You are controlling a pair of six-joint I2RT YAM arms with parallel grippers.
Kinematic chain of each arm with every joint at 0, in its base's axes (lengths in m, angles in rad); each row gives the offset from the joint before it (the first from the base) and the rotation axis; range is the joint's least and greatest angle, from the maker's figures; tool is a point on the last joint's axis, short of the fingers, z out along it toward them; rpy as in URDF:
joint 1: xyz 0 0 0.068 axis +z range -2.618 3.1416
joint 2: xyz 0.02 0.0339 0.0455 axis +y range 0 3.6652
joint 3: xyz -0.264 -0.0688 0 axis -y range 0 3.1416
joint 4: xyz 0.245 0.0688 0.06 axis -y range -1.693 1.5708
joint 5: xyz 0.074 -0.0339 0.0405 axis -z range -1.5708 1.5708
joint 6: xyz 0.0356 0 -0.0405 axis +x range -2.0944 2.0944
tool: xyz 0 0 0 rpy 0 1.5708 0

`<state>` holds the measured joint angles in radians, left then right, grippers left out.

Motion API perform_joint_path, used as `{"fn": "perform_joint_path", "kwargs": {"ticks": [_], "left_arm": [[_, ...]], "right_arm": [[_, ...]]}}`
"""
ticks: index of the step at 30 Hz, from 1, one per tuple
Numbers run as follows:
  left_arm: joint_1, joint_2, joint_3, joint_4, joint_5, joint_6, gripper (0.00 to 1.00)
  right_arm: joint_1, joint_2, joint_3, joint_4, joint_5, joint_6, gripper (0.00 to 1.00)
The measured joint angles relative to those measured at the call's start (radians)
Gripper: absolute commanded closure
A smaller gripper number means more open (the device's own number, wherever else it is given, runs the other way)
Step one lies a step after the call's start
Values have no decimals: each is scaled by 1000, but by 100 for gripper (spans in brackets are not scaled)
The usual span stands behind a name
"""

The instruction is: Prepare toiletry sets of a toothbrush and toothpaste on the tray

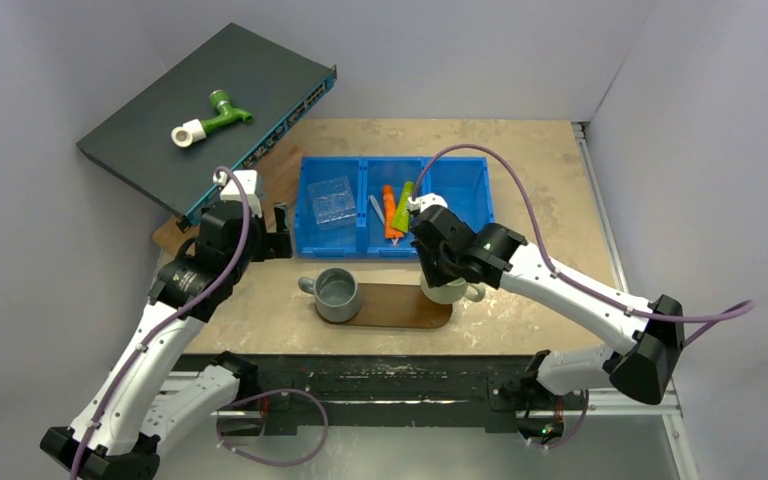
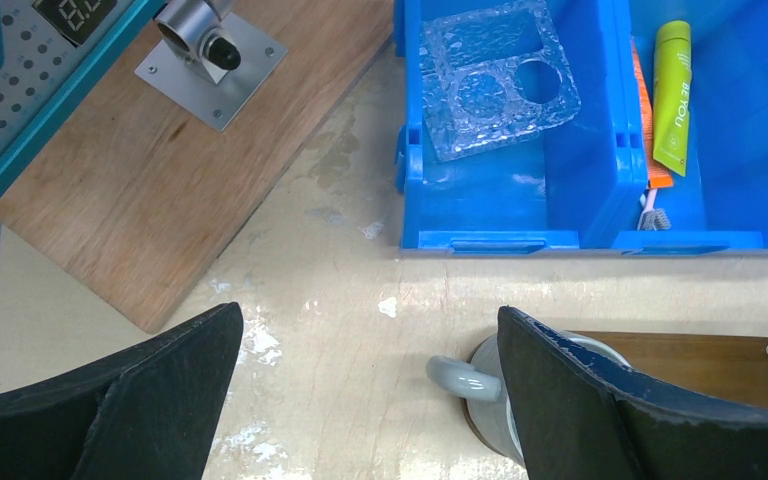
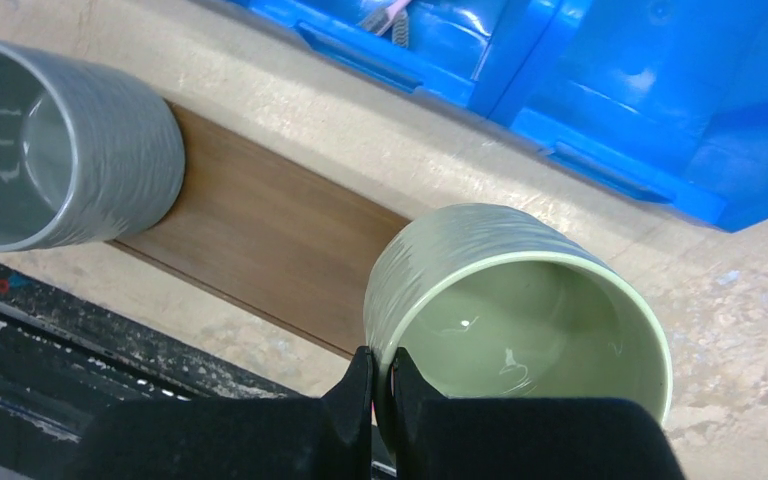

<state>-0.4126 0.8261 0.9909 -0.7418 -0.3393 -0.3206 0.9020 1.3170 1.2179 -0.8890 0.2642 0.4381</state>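
Right end effector (image 3: 380, 375) on pale-green mug (image 3: 460, 250) rim by flat dark-brown tray (image 3: 260, 240)

The tray (image 1: 400, 305) lies near the table's (image 1: 540, 200) near edge, with the left mug (image 1: 338, 293) on its left end and the right mug (image 3: 520, 310) at its right end. Behind it sits the bin (image 1: 360, 252), with a holder (image 1: 332, 203) in its left compartment and tubes (image 1: 391, 212) and a toothbrush (image 1: 377, 208) in the middle one. Left of the bin, a board (image 2: 160, 170) lies under a switch box (image 1: 160, 130) bearing a pipe fitting (image 1: 210, 117).
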Motion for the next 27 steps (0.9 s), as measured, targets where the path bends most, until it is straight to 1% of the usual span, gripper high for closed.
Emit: {"fn": "perform_joint_path", "kwargs": {"ticks": [10,17,27], "left_arm": [[0,2,0,0,0,0,2],[0,3,0,0,0,0,2],[0,8,0,0,0,1,2]], "right_arm": [[71,10,-62,66,-6,39,100],[107,54,-73,89,-2,60,100],[126,82,-98,105,-1,77,100]]}}
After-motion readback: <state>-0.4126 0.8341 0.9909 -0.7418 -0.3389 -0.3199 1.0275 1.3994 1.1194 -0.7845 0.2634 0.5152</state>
